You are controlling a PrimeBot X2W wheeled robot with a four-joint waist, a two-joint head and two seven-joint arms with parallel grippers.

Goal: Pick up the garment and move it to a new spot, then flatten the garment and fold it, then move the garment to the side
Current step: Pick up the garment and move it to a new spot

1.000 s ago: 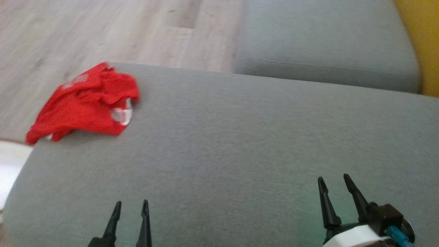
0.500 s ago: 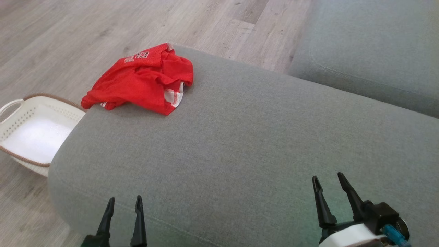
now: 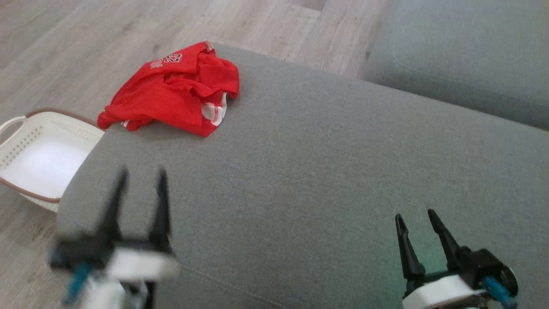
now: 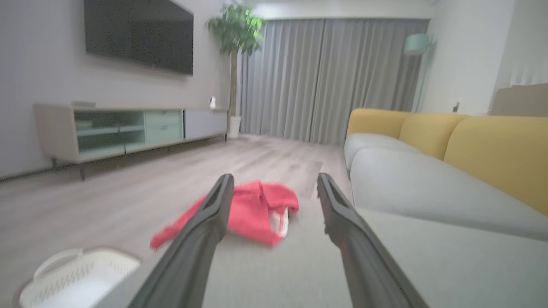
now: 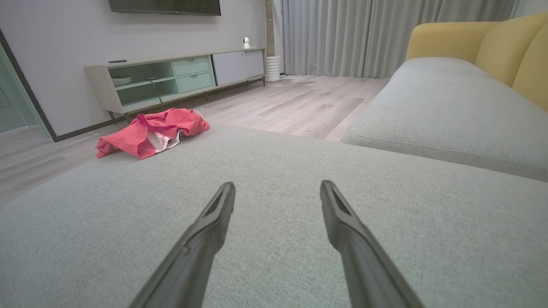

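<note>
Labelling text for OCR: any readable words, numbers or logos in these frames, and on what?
White print on the red garment: looks like digits beside a smaller mark, too blurred to read.
Sofa, basket, TV: no text to be seen on them.

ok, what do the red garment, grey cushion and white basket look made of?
Red garment: thin, matte sports-type fabric, likely synthetic; it crumples in soft folds.
Grey cushion: woven upholstery cloth, matte, fine weave and a stitched seam.
White basket: probably moulded plastic, perforated walls, brown rim trim.
</note>
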